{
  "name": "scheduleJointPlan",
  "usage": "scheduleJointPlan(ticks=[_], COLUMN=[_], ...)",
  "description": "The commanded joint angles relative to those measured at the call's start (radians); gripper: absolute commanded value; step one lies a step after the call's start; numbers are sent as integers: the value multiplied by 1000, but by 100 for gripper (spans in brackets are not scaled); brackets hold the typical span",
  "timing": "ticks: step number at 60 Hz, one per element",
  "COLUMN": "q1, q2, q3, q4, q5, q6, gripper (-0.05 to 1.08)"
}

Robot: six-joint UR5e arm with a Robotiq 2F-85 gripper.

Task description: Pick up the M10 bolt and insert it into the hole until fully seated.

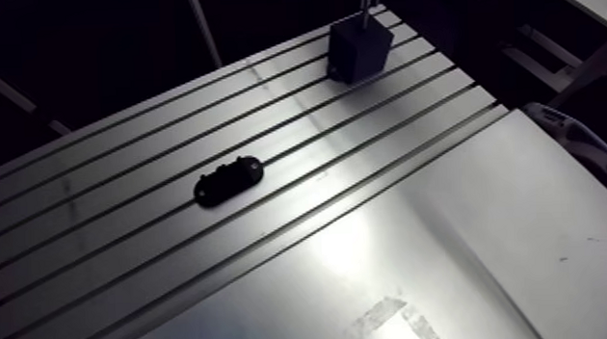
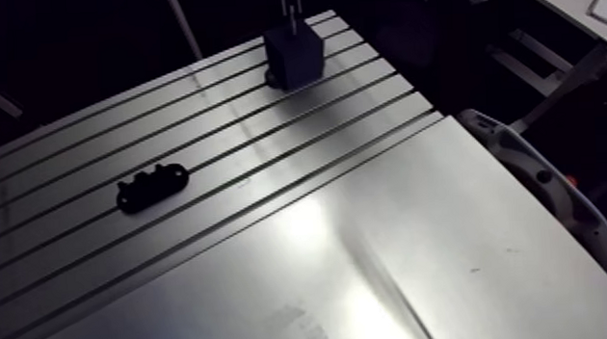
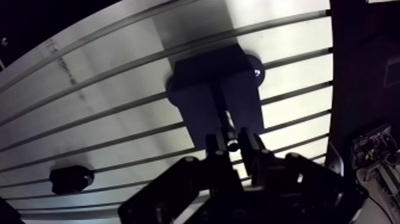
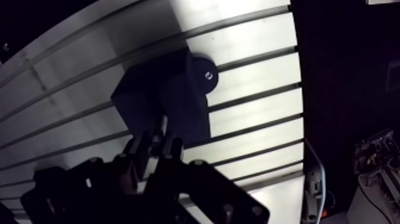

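The end effector (image 3: 233, 140) pinches the M10 bolt (image 3: 227, 121) over the black block (image 3: 199, 80).

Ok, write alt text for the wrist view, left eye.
The gripper is shut on the M10 bolt, with a black block beneath it on the slotted table. A small black plate lies apart, beside the gripper.

The block (image 1: 359, 49) sits on the slotted table (image 1: 97, 217) at its far right. A small plate (image 1: 229, 180) lies on the table well apart from the block, nearer and to the left. A flat sheet (image 1: 463, 224) covers the table's near right part. The M10 bolt (image 3: 228, 125) stands over the block's top, pinched between the fingers of the gripper (image 3: 232, 142).
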Motion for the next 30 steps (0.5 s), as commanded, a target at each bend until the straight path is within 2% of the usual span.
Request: scheduleJointPlan(ticks=[1,30], q1=[1,1], q2=[0,2], q3=[0,2], q4=[-17,-16], q5=[2,1], q6=[-5,-7], gripper=[108,108])
